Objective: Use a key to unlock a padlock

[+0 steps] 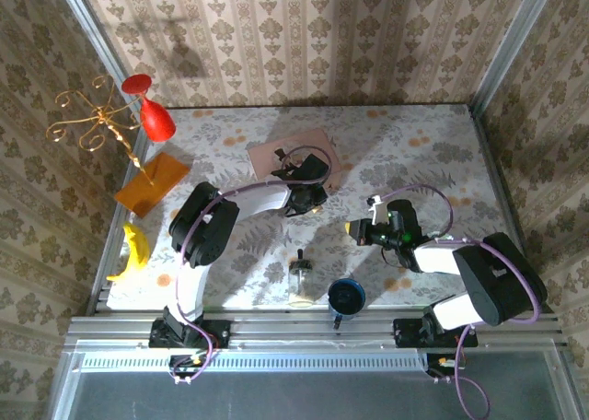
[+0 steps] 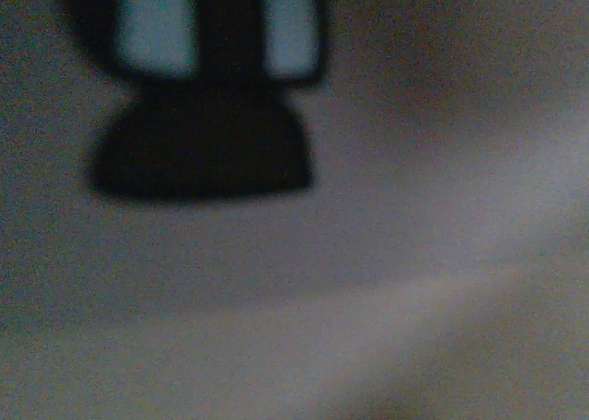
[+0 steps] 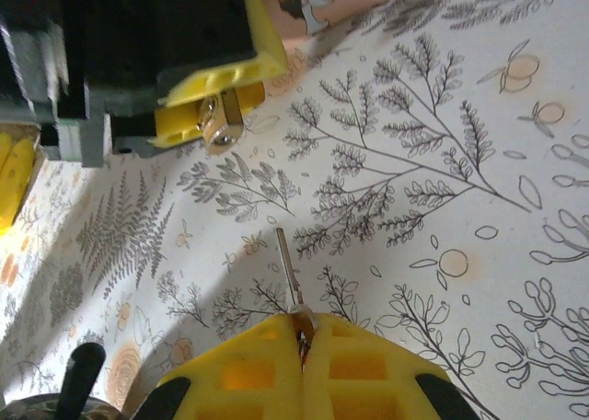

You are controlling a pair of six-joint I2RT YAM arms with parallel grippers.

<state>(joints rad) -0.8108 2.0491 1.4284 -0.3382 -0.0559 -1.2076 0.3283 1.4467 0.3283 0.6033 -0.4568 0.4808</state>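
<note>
Holds padlock [image 3: 221, 123] in left claw [image 3: 213, 98], ahead of right claw [image 3: 302, 332], apart from key [image 3: 287, 263] tip. Looks small, stiff, brass, likely dense and slick; best gripped across body, keyhole kept free. Pinches key by head in right claw; thin blade, apt to twist if pushed off-line.

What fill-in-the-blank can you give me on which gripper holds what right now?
The right gripper is shut on the ____.
The left gripper is shut on the ____.
The two held things are ____ (touching/apart).
Missing: key; padlock; apart.
</note>
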